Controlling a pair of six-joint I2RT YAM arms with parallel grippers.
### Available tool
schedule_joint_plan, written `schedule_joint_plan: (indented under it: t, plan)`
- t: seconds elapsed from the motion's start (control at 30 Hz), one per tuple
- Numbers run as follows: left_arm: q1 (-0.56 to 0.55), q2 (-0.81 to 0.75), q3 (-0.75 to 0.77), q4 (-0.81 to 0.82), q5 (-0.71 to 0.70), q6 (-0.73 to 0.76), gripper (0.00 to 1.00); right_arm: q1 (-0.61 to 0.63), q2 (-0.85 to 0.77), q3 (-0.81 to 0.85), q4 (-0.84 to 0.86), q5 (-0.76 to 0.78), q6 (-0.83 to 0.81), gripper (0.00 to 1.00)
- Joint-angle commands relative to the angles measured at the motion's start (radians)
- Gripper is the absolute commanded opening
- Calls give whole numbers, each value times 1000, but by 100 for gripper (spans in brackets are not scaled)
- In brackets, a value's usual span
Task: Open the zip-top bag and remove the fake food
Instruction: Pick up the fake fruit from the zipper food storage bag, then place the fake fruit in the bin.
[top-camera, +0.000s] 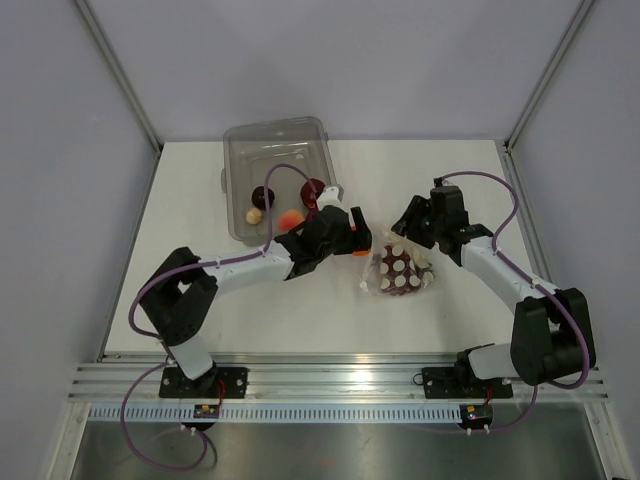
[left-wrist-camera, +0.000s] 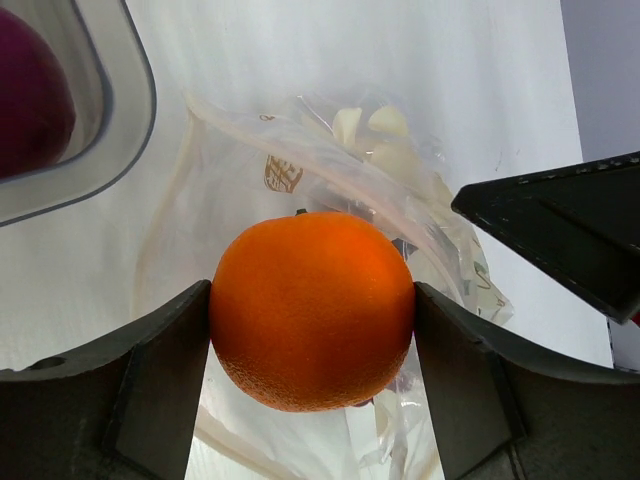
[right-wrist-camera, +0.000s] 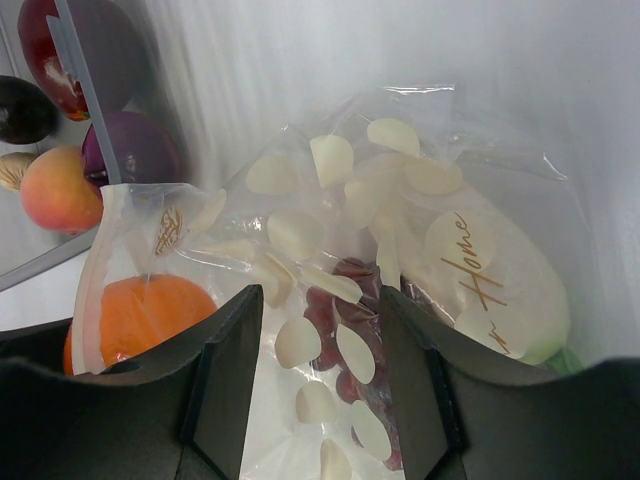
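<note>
The zip-top bag (top-camera: 398, 272) lies on the white table right of centre, clear with white dots, and dark grapes (top-camera: 392, 268) show inside it. My left gripper (top-camera: 357, 243) is at the bag's left end. It is shut on an orange (left-wrist-camera: 312, 310) and holds it above the bag (left-wrist-camera: 330, 160). My right gripper (top-camera: 405, 232) is at the bag's far end. In the right wrist view its fingers (right-wrist-camera: 230, 370) stand apart over the bag (right-wrist-camera: 400, 200), with plastic and grapes (right-wrist-camera: 335, 300) between them. The orange (right-wrist-camera: 140, 315) shows through the bag's open left edge.
A rigid clear bin (top-camera: 278, 140) stands at the back left of the table. It holds a dark red piece (top-camera: 262, 195), a peach (top-camera: 290, 217), a beige piece (top-camera: 254, 215) and a purple piece (top-camera: 313, 190). Its rim (left-wrist-camera: 130, 130) shows left of the left gripper.
</note>
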Motion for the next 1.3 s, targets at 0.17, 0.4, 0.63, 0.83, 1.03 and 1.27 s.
schedule_joint_plan:
  t: [0.17,0.4,0.63,0.83,1.03,1.27]
  plan:
    - [48,-169,-82,-40,1,41,59,4,-14,-4,35,-22,-13,57]
    - [157,-321,-168,-43,44,48,59,4,-11,-7,44,-34,-8,57]
    - [332,-369,-81,-137,72,75,59,5,1,-9,61,-48,1,57]
    - [417,-309,16,-187,68,88,59,4,-2,-13,67,-52,4,57]
    - [472,-220,125,-242,29,121,59,5,-3,-13,70,-57,7,57]
    - [529,-133,168,-279,1,153,58,4,-3,-18,78,-66,12,57]
